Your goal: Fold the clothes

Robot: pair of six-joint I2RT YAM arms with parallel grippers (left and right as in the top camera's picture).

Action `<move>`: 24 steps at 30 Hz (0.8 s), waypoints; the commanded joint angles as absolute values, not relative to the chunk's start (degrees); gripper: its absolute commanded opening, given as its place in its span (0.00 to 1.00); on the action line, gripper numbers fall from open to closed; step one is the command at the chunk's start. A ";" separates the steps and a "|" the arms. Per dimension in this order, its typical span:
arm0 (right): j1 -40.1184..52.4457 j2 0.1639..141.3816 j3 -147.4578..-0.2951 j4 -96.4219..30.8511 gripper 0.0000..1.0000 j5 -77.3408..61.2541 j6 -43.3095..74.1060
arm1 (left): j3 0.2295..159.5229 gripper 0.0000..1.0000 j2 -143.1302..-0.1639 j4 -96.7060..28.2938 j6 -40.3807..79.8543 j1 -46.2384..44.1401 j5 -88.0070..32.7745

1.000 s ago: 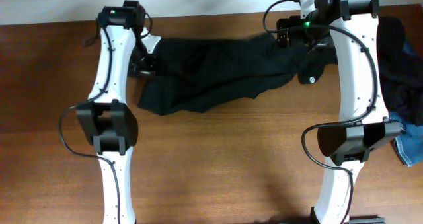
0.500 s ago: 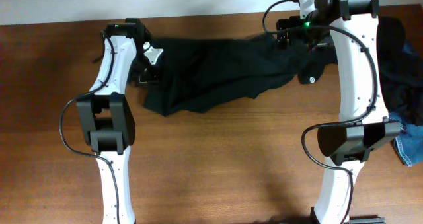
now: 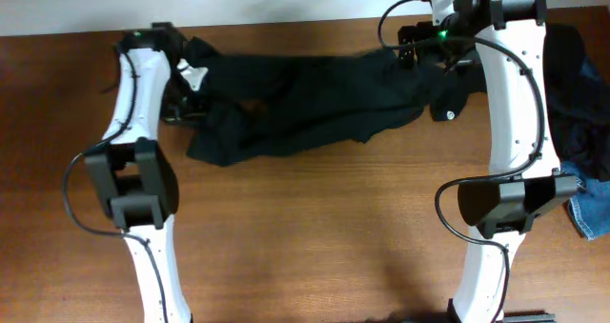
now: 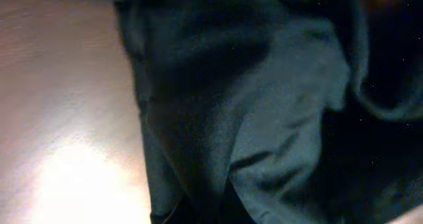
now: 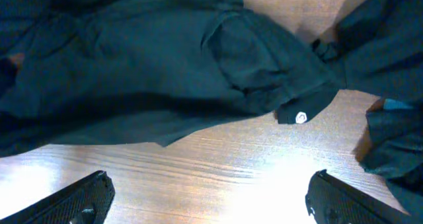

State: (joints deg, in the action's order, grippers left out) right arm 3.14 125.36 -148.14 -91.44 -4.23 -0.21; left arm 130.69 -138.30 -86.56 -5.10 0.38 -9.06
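The long black garment (image 3: 305, 104) lies wrinkled across the back of the table, from the left arm to the right arm. My left gripper (image 3: 189, 77) is shut on the garment's left end, and dark cloth (image 4: 264, 118) fills most of the left wrist view, with the fingertips showing at the bottom. My right gripper (image 5: 210, 199) hovers open above bare wood just in front of the garment's right end (image 5: 198, 65). A small tab with a white mark (image 5: 301, 117) sticks out there. Nothing is between the right fingers (image 5: 79, 196).
More clothes are heaped at the table's right edge: a dark pile (image 3: 577, 94) and a blue denim piece (image 3: 593, 209). The back edge of the table (image 3: 286, 25) runs just behind the garment. Brown tabletop (image 3: 315, 228) spreads in front.
The left gripper has shut on the garment's left end and moved left, dragging that end of the cloth with it. The right arm has not moved.
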 commanded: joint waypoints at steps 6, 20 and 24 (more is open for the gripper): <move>2.92 125.84 -149.03 -91.22 0.99 -4.97 -0.67 | 130.91 0.01 -132.22 -93.43 -0.16 0.30 6.20; 2.92 125.84 -149.03 -92.77 0.99 -4.97 -0.62 | 130.91 0.01 -132.20 -91.88 3.81 8.43 9.61; 2.92 125.97 -149.03 -93.76 0.99 -4.99 0.45 | 130.91 0.40 -132.20 -88.14 2.98 10.59 7.29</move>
State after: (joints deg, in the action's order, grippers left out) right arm 3.14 125.36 -148.14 -93.06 -4.23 -0.19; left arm 130.69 -132.75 -89.73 2.83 9.28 8.47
